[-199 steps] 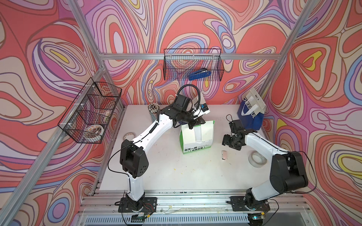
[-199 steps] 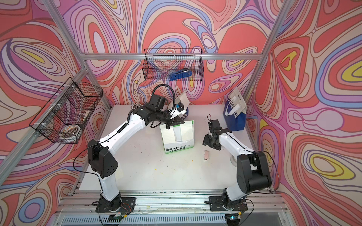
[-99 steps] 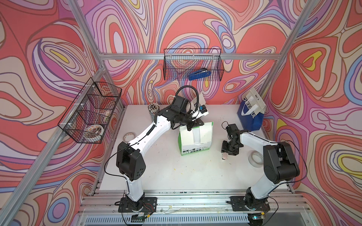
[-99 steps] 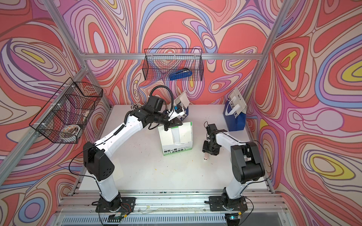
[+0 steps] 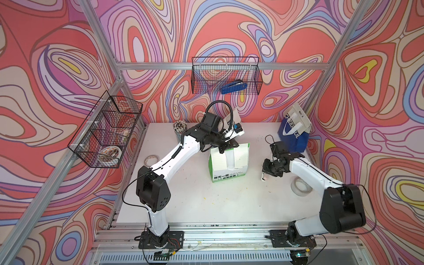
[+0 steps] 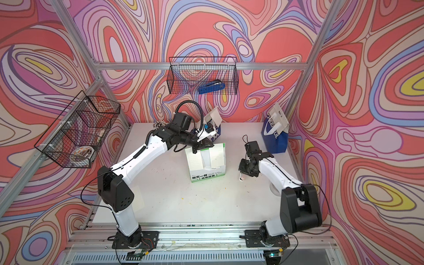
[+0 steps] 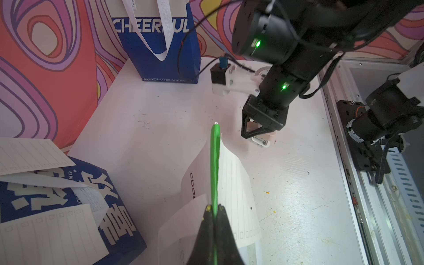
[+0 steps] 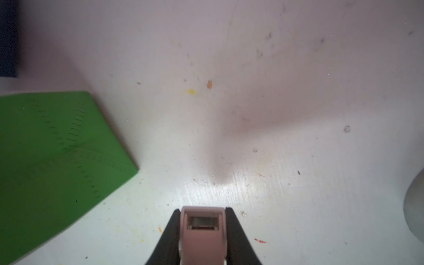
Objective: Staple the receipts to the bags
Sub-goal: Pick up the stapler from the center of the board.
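My left fingers [image 7: 204,234] pinched the receipt [image 7: 234,183] to the rim of the green bag [image 5: 229,167] at table centre, my right fingers [image 8: 171,236] gripped the pink stapler [image 8: 203,238] at its 4 o'clock — this stapling, I judged, was not yet done.

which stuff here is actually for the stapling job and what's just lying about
For the job: green-white bag, receipt on it, CHEERFUL bag, Chinese-character bag, small stapler.
Lying about: clear tape roll, second tape roll, pencil cup, blue stapler in wire basket.
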{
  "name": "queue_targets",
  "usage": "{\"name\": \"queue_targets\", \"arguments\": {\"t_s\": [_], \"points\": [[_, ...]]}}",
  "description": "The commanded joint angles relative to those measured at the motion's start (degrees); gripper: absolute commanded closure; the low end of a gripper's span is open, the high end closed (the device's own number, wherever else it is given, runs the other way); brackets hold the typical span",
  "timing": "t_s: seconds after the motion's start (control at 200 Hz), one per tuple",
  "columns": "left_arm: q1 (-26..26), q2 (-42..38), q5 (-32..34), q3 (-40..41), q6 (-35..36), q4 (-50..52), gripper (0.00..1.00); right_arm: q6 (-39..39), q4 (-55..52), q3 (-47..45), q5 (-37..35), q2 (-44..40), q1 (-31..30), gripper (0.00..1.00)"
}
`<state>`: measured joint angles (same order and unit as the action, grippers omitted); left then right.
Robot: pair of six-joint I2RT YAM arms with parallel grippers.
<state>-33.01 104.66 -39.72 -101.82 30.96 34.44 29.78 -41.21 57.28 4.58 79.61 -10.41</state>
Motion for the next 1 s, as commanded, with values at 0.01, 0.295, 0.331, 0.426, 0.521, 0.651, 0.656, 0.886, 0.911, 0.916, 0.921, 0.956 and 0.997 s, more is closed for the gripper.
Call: {"name": "queue_targets", "arguments": {"t_s": [0.01, 0.295, 0.331, 0.426, 0.521, 0.651, 0.656, 0.886, 0.911, 0.916, 0.921, 0.956, 0.997], "points": [[-0.1, -1.4, -1.4, 0.7, -1.6, 0.1, 1.00, 2.8, 10.7, -0.1, -4.8, -12.4, -1.1, 0.97], [0.0, -1.7, -2.9, 0.8, -8.4, -2.0, 1.00, -0.6, 41.5, -1.7, -16.2, -20.5, -12.7, 1.00], [0.0, -1.8, -3.0, 1.2, -8.6, -2.1, 1.00, -1.0, 44.7, -2.0, -16.1, -20.5, -13.9, 1.00], [0.0, -2.2, -2.9, 2.4, -10.5, -3.4, 1.00, -2.9, 55.4, -4.9, -13.8, -19.9, -16.7, 1.00], [0.0, -2.0, -2.9, 2.5, -14.0, -4.9, 1.00, -3.9, 59.3, -5.4, -12.2, -16.8, -18.0, 1.00], [0.0, -2.1, -2.4, 2.8, -17.9, -7.2, 1.00, -5.0, 63.5, -7.3, -12.3, -13.4, -19.3, 1.00], [0.0, -2.1, -2.4, 2.8, -17.9, -7.3, 1.00, -4.9, 63.7, -7.5, -12.3, -13.3, -19.3, 1.00], [0.0, -1.8, -3.0, 2.8, -18.6, -7.4, 1.00, -7.5, 66.8, -7.4, -12.1, -10.6, -21.2, 1.00], [0.0, -1.7, -2.8, 2.8, -18.9, -7.4, 1.00, -8.2, 66.3, -7.1, -12.7, -10.3, -21.6, 1.00], [0.0, -1.7, -2.7, 2.8, -18.9, -7.4, 1.00, -8.1, 66.3, -7.1, -12.9, -10.2, -21.7, 1.00], [0.0, -1.7, -2.6, 2.8, -19.0, -7.4, 1.00, -8.3, 66.2, -7.1, -13.0, -10.2, -21.8, 1.00], [0.0, -1.7, -2.2, 2.7, -19.3, -7.4, 1.00, -8.8, 66.0, -7.0, -13.6, -9.7, -22.3, 1.00], [0.0, -1.7, -2.3, 2.6, -19.4, -7.5, 1.00, -9.4, 67.0, -7.8, -14.0, -9.3, -22.8, 1.00]]}}
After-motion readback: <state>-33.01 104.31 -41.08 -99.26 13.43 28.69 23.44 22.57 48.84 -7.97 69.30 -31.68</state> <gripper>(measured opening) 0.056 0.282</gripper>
